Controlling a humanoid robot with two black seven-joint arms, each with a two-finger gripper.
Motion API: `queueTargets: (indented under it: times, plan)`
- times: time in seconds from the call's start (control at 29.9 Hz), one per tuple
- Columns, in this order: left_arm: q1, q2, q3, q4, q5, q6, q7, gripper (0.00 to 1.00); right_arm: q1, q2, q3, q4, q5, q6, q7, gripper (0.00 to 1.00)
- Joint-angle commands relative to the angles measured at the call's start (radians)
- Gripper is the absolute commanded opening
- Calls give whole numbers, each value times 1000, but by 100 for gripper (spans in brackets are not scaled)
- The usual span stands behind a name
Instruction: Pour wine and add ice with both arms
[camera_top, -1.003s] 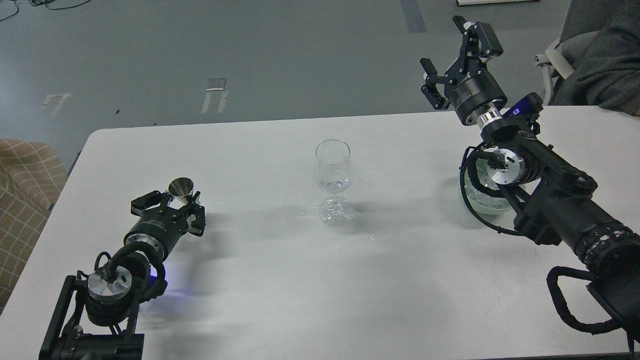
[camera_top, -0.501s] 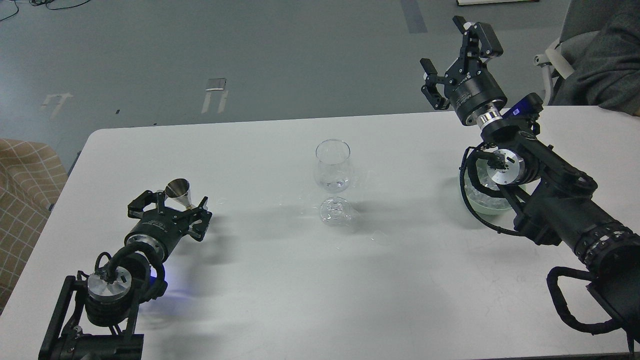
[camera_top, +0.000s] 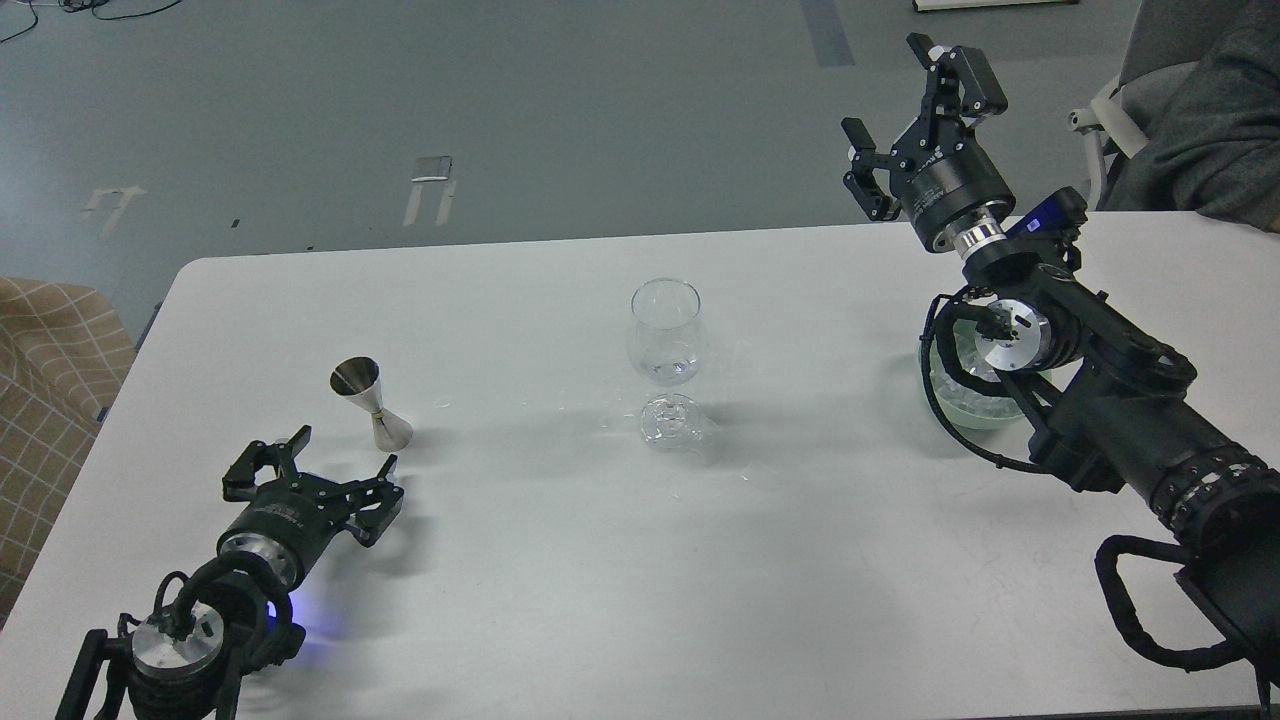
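A clear wineglass (camera_top: 666, 340) stands upright at the table's middle, a little clear liquid or ice at the bottom of its bowl. A steel jigger (camera_top: 368, 402) stands upright at the left. My left gripper (camera_top: 312, 470) is open and empty, a little nearer than the jigger and apart from it. My right gripper (camera_top: 915, 125) is open and empty, raised high above the table's far right edge. A pale green bowl (camera_top: 950, 405) of clear ice cubes (camera_top: 985, 405) sits under my right arm, mostly hidden by it.
The white table (camera_top: 560, 560) has small wet spots around the wineglass's foot. A checked cushion (camera_top: 50, 360) lies off the left edge. A seated person in grey (camera_top: 1200, 110) and a chair are at the far right.
My left gripper has let go of the jigger and drawn back toward me and to the left. The jigger now stands alone. The right arm has barely moved.
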Motion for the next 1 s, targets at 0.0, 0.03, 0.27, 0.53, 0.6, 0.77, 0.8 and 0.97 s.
queueTargets:
  times: [0.0,0.03,0.27,0.53,0.6,0.77,0.8,0.97]
  plan:
    - [14,29,-54,-1,0,-38,0,98,-1,-7,0,15,0,0,-1,100]
    - [14,37,-62,-1,1,-51,-3,98,-5,-10,-2,20,0,0,-1,100]
    - [2,216,-80,11,43,-280,-83,98,-54,-85,-3,128,-15,0,-6,100]
    - [-122,358,-73,25,220,-452,-180,98,-80,-334,-138,327,-18,0,-12,100]
    - [-161,358,-71,31,262,-455,-180,98,-80,-388,-160,365,-21,0,-12,100]
    - [-270,358,-25,33,437,-457,-181,98,-83,-593,-192,483,-141,-18,-21,100]
    - [-281,358,-10,33,455,-457,-181,98,-84,-618,-193,493,-167,-18,-21,100]
    - [-360,358,78,26,621,-455,-232,98,-135,-793,-193,587,-437,-29,-17,100]
